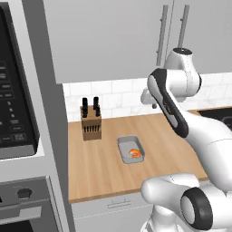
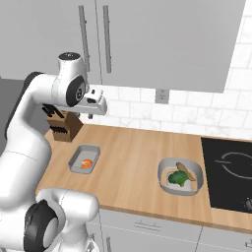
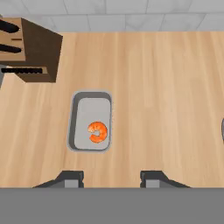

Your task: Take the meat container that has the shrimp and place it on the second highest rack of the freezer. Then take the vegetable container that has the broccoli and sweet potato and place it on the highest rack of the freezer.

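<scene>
Matt grey metal meat container (image 3: 78, 127) on smooth wood counter (image 3: 166, 100) (knife block (image 3: 37, 50) darker wood, tile backsplash (image 2: 147, 110) glossy).

Arm raised, elbow bent; tool (image 3: 111, 177) parted (empty)

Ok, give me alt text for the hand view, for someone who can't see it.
A small grey meat container holding one orange shrimp lies on a wooden counter, seen from above. The claw hangs open over the counter, with nothing between its tips. A brown knife block stands apart from the tray, near the white tiled wall.
</scene>
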